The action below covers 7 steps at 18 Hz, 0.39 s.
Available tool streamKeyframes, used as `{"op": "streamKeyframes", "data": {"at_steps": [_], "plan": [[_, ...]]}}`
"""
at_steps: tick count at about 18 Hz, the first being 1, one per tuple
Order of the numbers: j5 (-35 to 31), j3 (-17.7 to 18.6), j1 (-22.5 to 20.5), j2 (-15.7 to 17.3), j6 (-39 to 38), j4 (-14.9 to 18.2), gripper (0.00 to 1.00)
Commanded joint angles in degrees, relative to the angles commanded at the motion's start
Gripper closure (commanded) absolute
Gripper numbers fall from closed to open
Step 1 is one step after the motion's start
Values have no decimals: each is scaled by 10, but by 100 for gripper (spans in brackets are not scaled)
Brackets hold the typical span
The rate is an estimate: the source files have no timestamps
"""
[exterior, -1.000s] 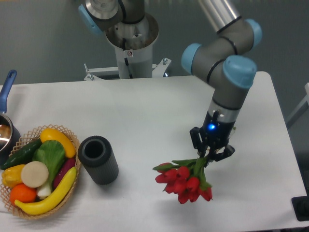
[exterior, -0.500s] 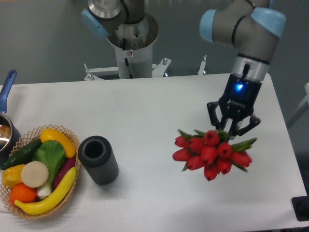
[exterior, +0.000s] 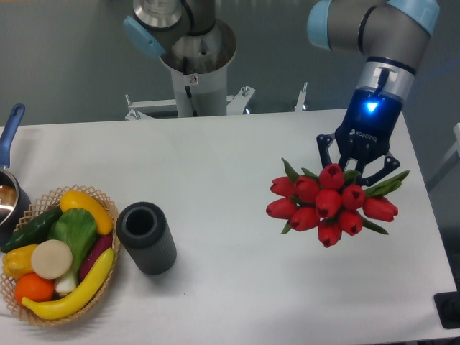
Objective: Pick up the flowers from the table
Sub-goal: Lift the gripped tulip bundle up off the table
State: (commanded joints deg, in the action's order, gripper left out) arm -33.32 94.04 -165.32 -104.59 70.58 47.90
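The flowers, a bunch of red tulips with green leaves, hang in the air above the right part of the white table, with the blooms turned towards the camera. My gripper is shut on their stems, which are hidden behind the blooms. The gripper is tilted well outwards, towards the camera, with a blue light on its wrist. The bunch is off the tabletop.
A dark grey ribbed cylinder stands left of centre. A wicker basket with yellow, orange and green produce sits at the front left. A pot with a blue handle is at the left edge. The arm's base stands at the back.
The gripper has risen and moved to the right and back with the flowers in it. The bunch has turned, so the blooms now face up towards the camera.
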Motion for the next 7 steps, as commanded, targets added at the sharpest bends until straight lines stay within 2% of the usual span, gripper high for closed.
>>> {"op": "streamKeyframes", "data": {"at_steps": [7], "plan": [[19,-1,-5,0,0,1,78]]}}
